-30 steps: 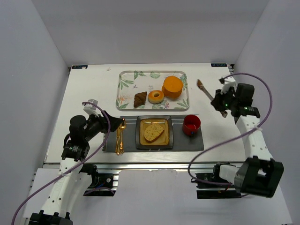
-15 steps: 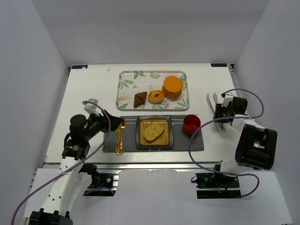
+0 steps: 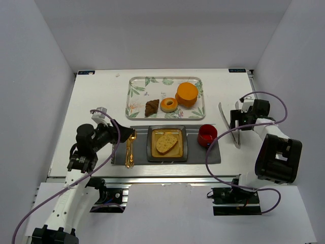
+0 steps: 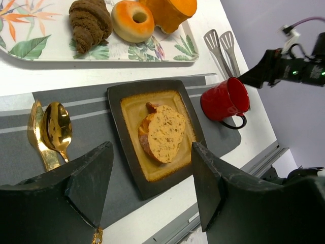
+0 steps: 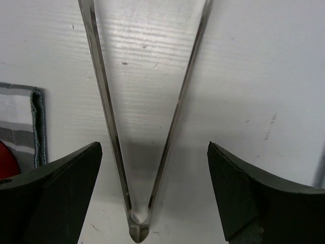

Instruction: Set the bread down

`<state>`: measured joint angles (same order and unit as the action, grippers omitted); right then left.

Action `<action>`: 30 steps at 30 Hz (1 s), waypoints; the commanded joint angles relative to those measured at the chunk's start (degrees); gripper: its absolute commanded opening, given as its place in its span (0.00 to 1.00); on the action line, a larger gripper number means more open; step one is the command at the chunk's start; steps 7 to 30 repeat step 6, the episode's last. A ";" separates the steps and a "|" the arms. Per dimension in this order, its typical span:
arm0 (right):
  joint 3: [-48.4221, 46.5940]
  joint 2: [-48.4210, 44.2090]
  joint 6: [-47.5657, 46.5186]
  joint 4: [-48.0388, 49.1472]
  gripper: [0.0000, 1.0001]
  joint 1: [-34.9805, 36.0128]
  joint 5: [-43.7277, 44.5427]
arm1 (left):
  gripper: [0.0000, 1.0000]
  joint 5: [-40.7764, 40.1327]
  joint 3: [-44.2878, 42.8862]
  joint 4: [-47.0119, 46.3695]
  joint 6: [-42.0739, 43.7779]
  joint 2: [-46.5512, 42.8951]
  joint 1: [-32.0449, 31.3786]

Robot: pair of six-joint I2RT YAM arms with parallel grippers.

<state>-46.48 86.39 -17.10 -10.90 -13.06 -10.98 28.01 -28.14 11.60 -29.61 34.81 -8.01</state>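
The bread (image 3: 166, 143) (image 4: 162, 133), a tan oval slice with a brown crust, lies on the dark square plate (image 3: 184, 153) (image 4: 115, 127) on the grey mat. My left gripper (image 3: 122, 135) (image 4: 152, 152) hovers open above the gold spoon and fork and holds nothing. At the right of the table, my right gripper (image 3: 237, 120) (image 5: 155, 152) stands open low over the metal tongs (image 3: 229, 127) (image 5: 104, 101). The tongs lie flat on the table between its fingers, touching neither.
A leaf-print tray (image 3: 133, 108) at the back holds a croissant (image 3: 151, 107), a donut (image 3: 168, 104) and an orange block (image 3: 187, 94). A red mug (image 3: 207, 135) stands right of the plate. A gold spoon and fork (image 3: 129, 150) lie left of it.
My right arm came down from above the table with the tongs, set them flat and opened its jaws off them. The left arm and the bread have not moved.
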 commanded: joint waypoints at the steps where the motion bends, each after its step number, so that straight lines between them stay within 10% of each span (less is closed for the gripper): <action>1: -5.46 -4.99 -1.88 -4.48 0.89 -0.21 3.07 | 0.72 0.12 -2.62 0.45 0.86 0.09 -0.25; 30: -10.03 -10.88 -4.26 -4.22 0.89 1.45 -3.84 | 0.72 0.82 -2.45 -0.78 0.51 0.70 -0.25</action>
